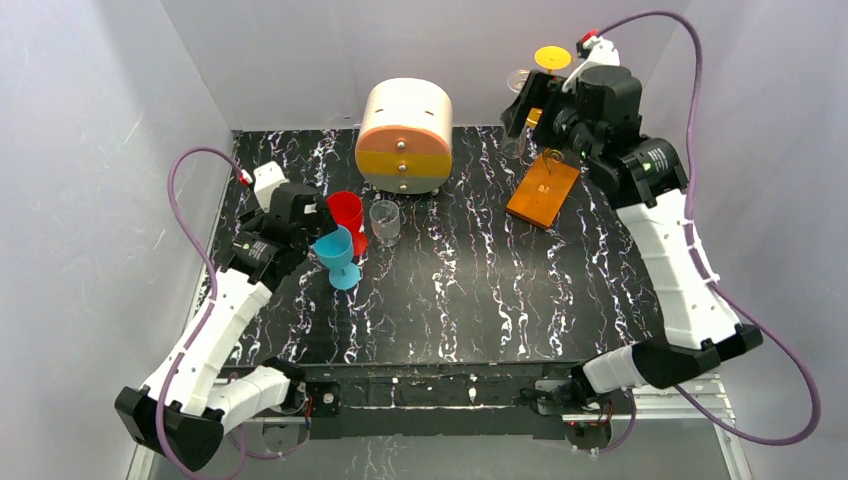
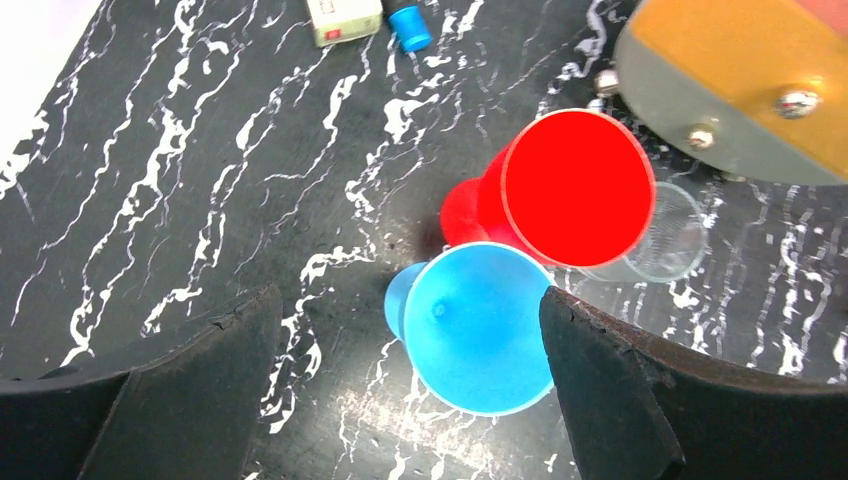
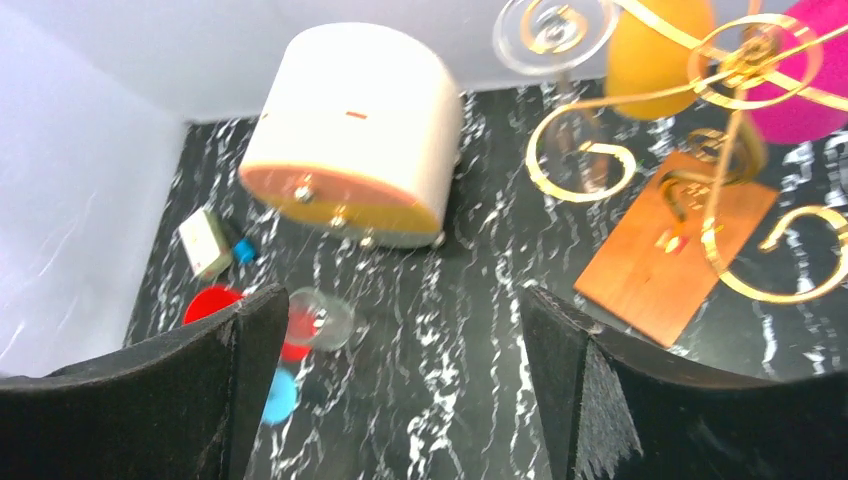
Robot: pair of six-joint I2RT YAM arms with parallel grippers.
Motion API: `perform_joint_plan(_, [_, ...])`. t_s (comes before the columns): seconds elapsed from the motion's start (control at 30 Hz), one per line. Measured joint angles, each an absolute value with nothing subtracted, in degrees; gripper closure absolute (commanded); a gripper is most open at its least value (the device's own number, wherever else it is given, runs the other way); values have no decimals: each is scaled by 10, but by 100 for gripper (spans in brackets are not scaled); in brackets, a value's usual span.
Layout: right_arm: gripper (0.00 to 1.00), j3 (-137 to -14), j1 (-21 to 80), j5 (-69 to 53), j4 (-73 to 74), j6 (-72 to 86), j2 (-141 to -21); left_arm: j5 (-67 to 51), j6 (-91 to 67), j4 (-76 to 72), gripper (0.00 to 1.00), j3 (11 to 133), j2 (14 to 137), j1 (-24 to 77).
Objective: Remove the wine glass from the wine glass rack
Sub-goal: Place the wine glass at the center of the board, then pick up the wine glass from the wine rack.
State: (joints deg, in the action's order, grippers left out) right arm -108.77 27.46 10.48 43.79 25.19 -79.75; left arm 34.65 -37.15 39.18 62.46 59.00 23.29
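Observation:
The gold wire wine glass rack (image 3: 735,110) stands on its orange-brown wooden base (image 3: 675,245) at the back right of the table (image 1: 543,190). A yellow wine glass (image 3: 650,45), a magenta one (image 3: 805,75) and a clear one (image 3: 555,30) hang from its scroll arms. My right gripper (image 3: 405,300) is open and empty, raised beside the rack's top (image 1: 524,108). A blue wine glass (image 2: 480,325), a red one (image 2: 575,185) and a clear one (image 2: 665,240) stand upright at the left. My left gripper (image 2: 410,300) is open, its jaws above the blue glass.
A round cream-and-orange drawer box (image 1: 404,135) stands at the back middle. A small white box with a blue cap (image 2: 340,18) lies at the far left. White walls close in the table on three sides.

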Motion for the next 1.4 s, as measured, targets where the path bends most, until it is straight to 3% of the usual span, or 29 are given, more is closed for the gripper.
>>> perform_joint_plan(0.2, [11, -1147, 217, 128, 432, 235, -856, 293, -332, 388, 2, 663, 580, 232])
perform_joint_plan(0.3, [19, -1166, 178, 114, 430, 235, -884, 255, -314, 379, 2, 673, 576, 231])
perform_joint_plan(0.7, [37, -1215, 82, -15, 361, 286, -995, 144, -281, 355, 2, 703, 580, 231])
perform_joint_plan(1.07, [39, -1244, 80, -53, 345, 313, -1070, 129, -278, 349, 2, 703, 580, 231])
perform_joint_plan(1.17, [45, -1245, 79, -53, 345, 314, -1070, 128, -278, 347, 1, 703, 580, 231])
perform_joint_plan(1.4, [44, -1229, 79, -53, 306, 334, -1071, 128, -277, 347, 2, 703, 580, 231])
